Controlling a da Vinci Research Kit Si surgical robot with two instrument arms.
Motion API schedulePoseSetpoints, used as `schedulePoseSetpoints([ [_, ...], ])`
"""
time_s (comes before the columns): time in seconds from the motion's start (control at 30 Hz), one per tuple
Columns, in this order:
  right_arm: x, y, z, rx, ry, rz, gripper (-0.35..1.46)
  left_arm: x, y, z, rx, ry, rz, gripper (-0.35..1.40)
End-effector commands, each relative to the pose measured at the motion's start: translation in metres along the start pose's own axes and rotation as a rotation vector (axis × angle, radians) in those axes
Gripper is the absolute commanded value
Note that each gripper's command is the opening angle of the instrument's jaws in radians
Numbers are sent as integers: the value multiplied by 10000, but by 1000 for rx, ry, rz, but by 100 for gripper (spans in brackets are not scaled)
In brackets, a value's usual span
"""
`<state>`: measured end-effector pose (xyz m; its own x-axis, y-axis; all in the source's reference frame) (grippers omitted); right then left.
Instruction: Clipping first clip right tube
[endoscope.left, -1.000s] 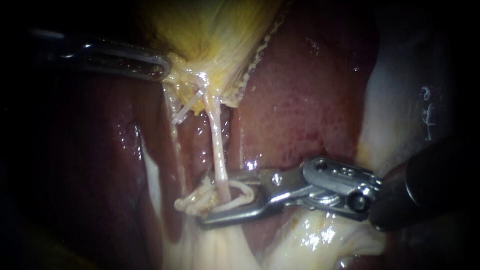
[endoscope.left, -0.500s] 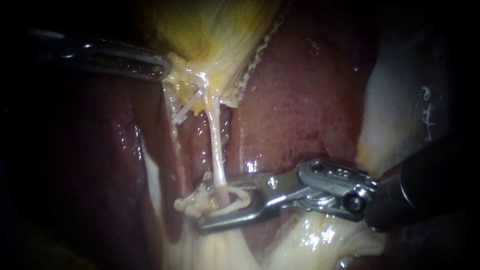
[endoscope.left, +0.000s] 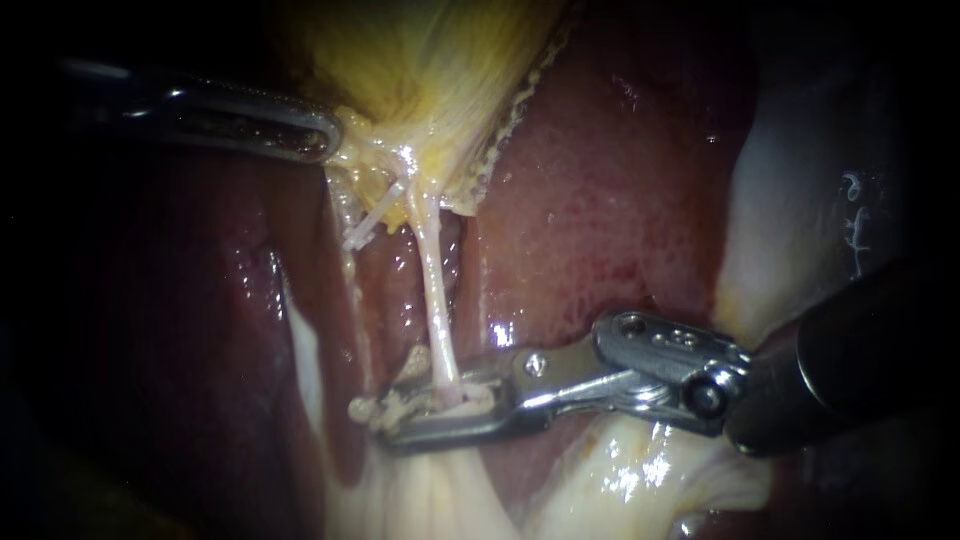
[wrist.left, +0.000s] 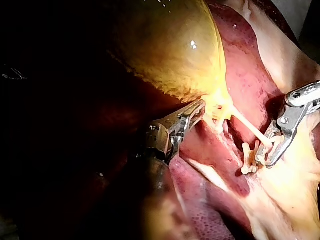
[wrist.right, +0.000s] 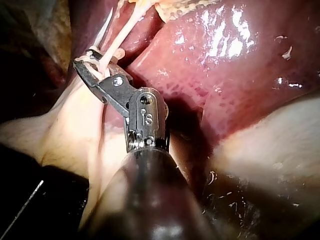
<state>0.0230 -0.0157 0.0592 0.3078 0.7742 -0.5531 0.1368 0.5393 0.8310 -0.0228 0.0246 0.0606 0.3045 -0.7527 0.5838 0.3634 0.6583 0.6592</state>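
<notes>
Right tube (endoscope.left: 437, 300) runs taut from the gallbladder (endoscope.left: 430, 80) down into the right instrument (endoscope.left: 405, 420), crossing its claw nearly square. That claw pinches the clip (endoscope.left: 372, 408) astride the tube's lower end. Left instrument (endoscope.left: 300, 130), well apart, pinches the gallbladder's edge.

Surgical lab: liver (endoscope.left: 600, 200), gallbladder (endoscope.left: 430, 60), right instrument (endoscope.left: 400, 415)

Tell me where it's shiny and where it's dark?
Endoscope view: a bright glint on the wet liver above the right instrument, whose jaws grip the tube; the left instrument sits in shadow. Left wrist view: one small sparkle on the gallbladder, much else dark. Right wrist view: big glare patches on the liver.
</notes>
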Motion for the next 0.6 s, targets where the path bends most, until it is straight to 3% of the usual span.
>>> schedulePoseSetpoints([
  [0.03, 0, 0, 0, 1, -1, 4, -16, 0, 0, 0, 1, 0, -2, -35],
  [0.2, 0, 2, -1, 9, -7, 8, -35, 1, 0, 1, 1, 0, -2, -35],
  [0.6, 4, 8, -5, 16, -9, 10, -35, 2, 0, 1, 1, 0, -1, -35],
])
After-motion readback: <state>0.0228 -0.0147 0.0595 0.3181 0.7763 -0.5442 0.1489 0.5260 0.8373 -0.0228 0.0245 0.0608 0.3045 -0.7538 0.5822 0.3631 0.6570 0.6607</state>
